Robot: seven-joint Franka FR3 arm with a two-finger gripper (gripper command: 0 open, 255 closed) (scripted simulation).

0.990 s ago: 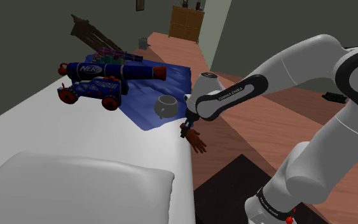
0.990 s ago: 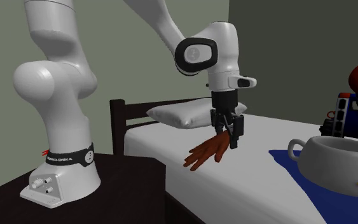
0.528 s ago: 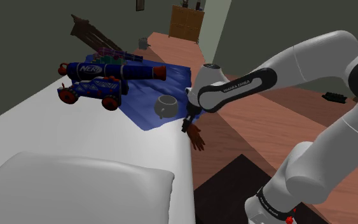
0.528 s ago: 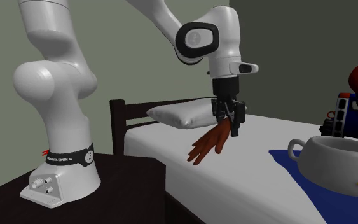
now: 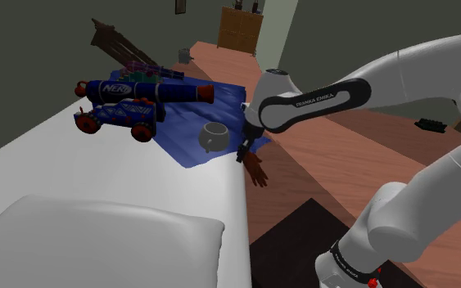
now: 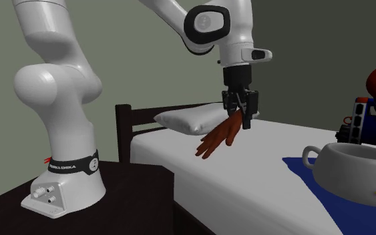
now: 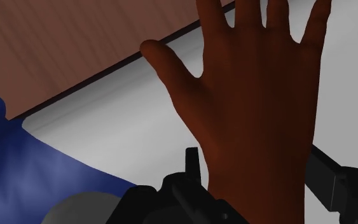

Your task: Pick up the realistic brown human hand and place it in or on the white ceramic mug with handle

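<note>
Clamped at the wrist in the gripper (image 6: pixel 241 120): hand (image 6: pixel 216 139), hanging clear above the bed's (image 6: pixel 246 177) side edge, long axis slanting down. Further along that edge, on the blue cloth (image 6: pixel 340 207), the mug (image 6: pixel 353 167); short sideways carry, likely.

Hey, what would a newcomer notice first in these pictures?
A brown hand dangles from the black claw over the edge of the white bed. Next, in the shoulder view, a blue toy blaster and toy car sit at the far end, near a pale mug on a blue cloth.
</note>
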